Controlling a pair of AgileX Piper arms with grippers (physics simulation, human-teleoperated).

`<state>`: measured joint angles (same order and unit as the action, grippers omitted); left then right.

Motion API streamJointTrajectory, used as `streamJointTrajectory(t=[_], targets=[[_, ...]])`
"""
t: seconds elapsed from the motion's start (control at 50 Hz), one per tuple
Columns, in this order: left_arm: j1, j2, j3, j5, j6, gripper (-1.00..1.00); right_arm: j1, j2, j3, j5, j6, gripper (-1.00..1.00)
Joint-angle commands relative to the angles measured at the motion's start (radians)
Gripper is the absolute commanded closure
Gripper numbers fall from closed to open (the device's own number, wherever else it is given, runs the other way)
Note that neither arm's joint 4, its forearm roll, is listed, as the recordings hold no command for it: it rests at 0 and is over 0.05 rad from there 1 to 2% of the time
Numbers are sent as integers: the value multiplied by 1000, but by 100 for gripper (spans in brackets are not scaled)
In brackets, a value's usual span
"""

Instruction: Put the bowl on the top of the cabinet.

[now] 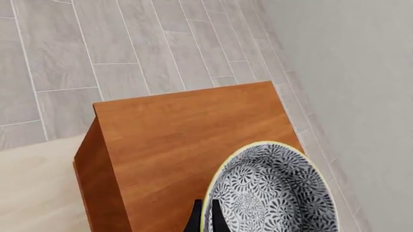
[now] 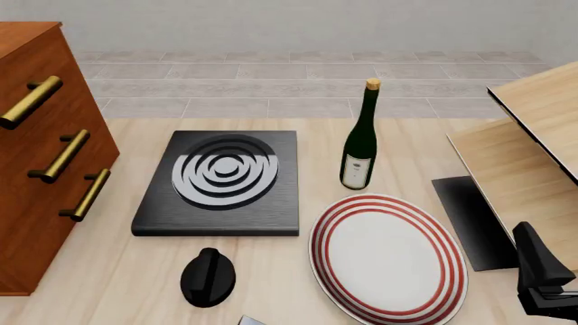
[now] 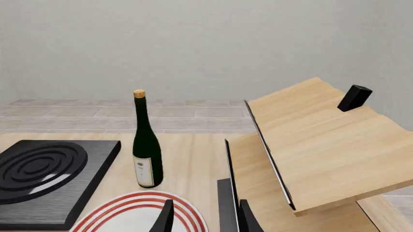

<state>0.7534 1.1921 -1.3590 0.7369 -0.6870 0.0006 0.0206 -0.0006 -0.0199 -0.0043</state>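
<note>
Front: high, looking forward over table [image 2: 289,135]. Left wrist: close, down onto cabinet [image 1: 181,140] top. Right wrist: low, forward; shares bottle [image 3: 146,147], plate [image 3: 129,212] with front.

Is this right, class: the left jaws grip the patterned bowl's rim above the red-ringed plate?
Not quite. The left wrist view shows the jaws pinching the rim of the bowl above the top of the cabinet, not above the plate.
</note>
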Motion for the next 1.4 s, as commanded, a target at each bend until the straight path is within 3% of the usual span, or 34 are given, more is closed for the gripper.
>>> streamJointTrajectory(t=[0.02,0.2,0.22,0.66,0.92,1.4], targets=[[-5,20,47,-19,-9,100,0,0,0,0,0,-100],[-17,10,57,-29,-23,100,0,0,0,0,0,-100],[-19,10,52,-29,-17,-100,0,0,0,0,0,-100],[-11,-23,46,-34,-30,-100,0,0,0,0,0,-100],[-7,-95,-4,-4,-34,-100,0,0,0,0,0,-100],[-58,-220,-40,34,-51,-100,0,0,0,0,0,-100]])
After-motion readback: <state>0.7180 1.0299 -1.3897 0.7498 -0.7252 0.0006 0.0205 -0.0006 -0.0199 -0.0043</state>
